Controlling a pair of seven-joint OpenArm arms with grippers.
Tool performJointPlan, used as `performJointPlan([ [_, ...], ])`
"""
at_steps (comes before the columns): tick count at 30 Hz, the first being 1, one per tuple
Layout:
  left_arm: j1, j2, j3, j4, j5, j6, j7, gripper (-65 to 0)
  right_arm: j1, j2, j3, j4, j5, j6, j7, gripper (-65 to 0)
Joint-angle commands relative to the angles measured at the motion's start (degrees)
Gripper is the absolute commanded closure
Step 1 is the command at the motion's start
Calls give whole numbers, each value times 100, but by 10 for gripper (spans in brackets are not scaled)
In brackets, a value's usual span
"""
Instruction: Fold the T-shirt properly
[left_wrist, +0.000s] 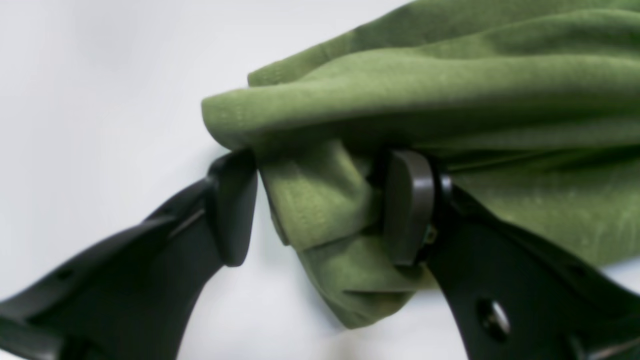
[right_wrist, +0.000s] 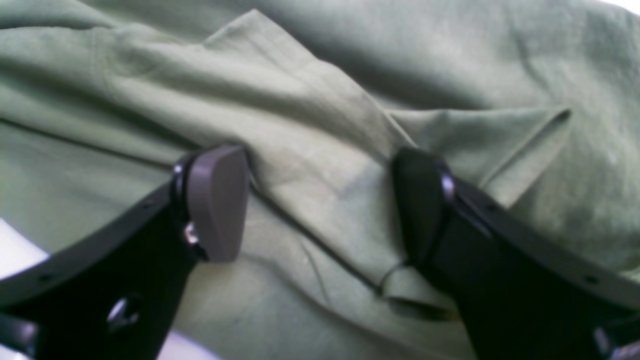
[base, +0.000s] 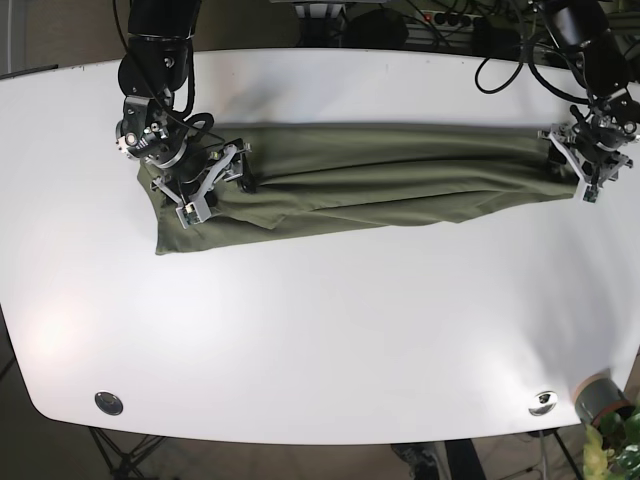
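The white tabletop (base: 330, 330) carries nearly nothing but the green T-shirt (base: 380, 175), which lies as a long, narrow band across its far half, already folded lengthwise into several layers, with one end at each arm.

The right end effector (base: 205, 180), on the base view's left, is down on the shirt's wider end. Its wrist view shows the jaws standing wide, pressed onto the cloth on either side of a raised ridge (right_wrist: 320, 165) without pinching it. The left end effector (base: 592, 160), at the far narrow end, also stands fairly wide, with a bunched corner of fabric (left_wrist: 325, 210) between its pads (left_wrist: 407, 205); one pad touches the cloth, the other sits just clear, so it has no firm hold.

The step in hand looks like taking both ends to bring the band over crosswise. To do that well, each end effector should close on all the stacked layers at once, not just the top fold; otherwise the lower layers will slide out and the lengthwise folds will open. The left side needs to settle deeper onto the corner so the grip does not land on the loose tip alone. Both ends should then lift level and together, keeping slight tension so the band stays straight, not sagging or twisting.
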Motion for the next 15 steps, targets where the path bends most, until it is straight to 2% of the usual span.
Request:
performJointPlan([
  [1, -100, -114, -58, 33, 365, 73, 309, -351, -26, 47, 30, -33, -424, -235, -455, -444],
  [4, -179, -114, -75, 209, 348, 73, 415, -353, -26, 38, 21, 81, -424, -226, -464, -444],
  [7, -179, -114, -242, 596, 5, 73, 696, -356, -53, 29, 21, 143, -415, -226, -473, -444],
  [10, -206, -114, -471, 956, -408, 73, 1135, -425, -61, 29, 21, 134, -415, -226, -473, -444],
  [13, -232, -105, -682, 1203, -637, 73, 1461, -485, -61, 21, 21, 134, -415, -226, -473, -444],
  [15, -232, -105, -787, 1343, -830, 73, 1593, -500, -70, 21, 21, 134, -415, -226, -473, -444],
])
